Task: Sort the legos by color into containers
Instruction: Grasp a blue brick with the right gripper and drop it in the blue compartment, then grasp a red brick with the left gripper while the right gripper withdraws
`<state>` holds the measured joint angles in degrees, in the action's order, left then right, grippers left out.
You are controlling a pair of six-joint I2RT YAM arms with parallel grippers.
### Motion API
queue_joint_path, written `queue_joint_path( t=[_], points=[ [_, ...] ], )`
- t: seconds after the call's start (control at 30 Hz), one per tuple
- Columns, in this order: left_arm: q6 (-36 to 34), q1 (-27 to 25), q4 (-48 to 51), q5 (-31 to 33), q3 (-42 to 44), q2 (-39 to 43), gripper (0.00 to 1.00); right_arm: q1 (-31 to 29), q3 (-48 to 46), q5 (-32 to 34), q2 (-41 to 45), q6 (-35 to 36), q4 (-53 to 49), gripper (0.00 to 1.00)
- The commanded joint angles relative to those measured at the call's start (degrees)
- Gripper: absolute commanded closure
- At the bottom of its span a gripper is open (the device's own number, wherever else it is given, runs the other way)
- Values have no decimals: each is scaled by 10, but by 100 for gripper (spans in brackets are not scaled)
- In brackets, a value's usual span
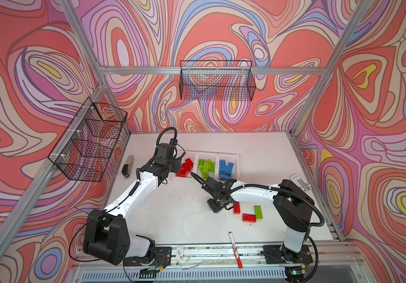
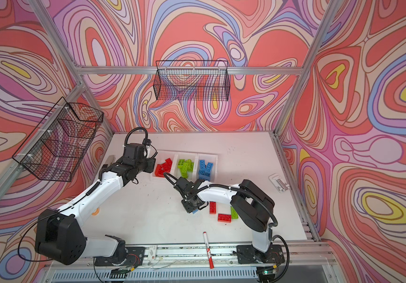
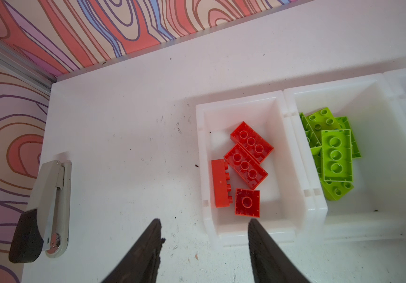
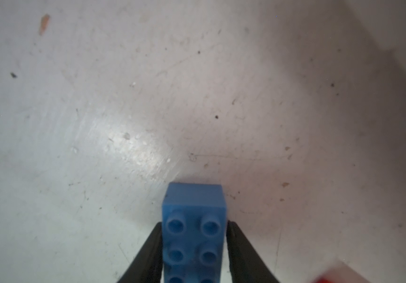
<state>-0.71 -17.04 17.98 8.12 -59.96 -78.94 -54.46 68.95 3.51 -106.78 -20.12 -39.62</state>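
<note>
The right gripper was closed on a blue brick, one jaw against each long side, the studs facing the wrist camera. In both top views it pointed down at the table, about midway between the left and right edges and somewhat nearer the front edge. Whether the brick rested on the table or hung just clear of it could not be told.

Just beside that gripper, toward the right edge, lay a loose red brick, a second loose red brick and a loose green brick. The green one touched the second red one.

The three bins stood joined in a row nearer the back edge. The red bin held four red bricks. The green bin next to it held a heap of green bricks. The blue bin, nearest the right edge, held the blue bricks.

The left gripper was open and empty, its tips apart over the outer corner of the red bin, on the side away from the green bin.

A stapler lay near the left edge. A marker lay across the front edge.
</note>
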Motion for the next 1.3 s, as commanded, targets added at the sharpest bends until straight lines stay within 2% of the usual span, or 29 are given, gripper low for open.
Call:
queue_joint_path(
  t=[0.0,0.2,0.33,0.47,0.57,0.63,0.9,0.93,1.0,1.07,1.27],
  points=[
    [-3,3,-7,-8,1,1,41,-1,21,55,7,-23,-27,67],
    [-8,3,-12,-8,6,4,41,16,23,77,77,-27,-19,74],
    [-17,2,-25,-40,24,29,42,68,73,102,109,-19,-53,73],
    [-31,-14,-104,-69,71,83,42,139,131,121,105,3,-56,71],
    [-47,-50,-110,-54,81,101,41,195,148,101,83,8,-24,71],
    [-25,-80,-96,-43,81,104,40,219,161,86,64,4,4,71],
    [76,-211,-78,3,120,112,40,238,179,50,-4,3,61,67],
    [89,-226,-77,4,119,105,40,240,176,42,-6,1,70,64],
    [102,-253,-74,9,111,85,40,242,170,32,-6,-4,82,52],
    [105,-280,-72,18,99,63,40,243,160,31,2,-9,92,45],
    [111,-353,-80,11,50,-15,36,268,109,43,56,-18,115,41]
  ],
)
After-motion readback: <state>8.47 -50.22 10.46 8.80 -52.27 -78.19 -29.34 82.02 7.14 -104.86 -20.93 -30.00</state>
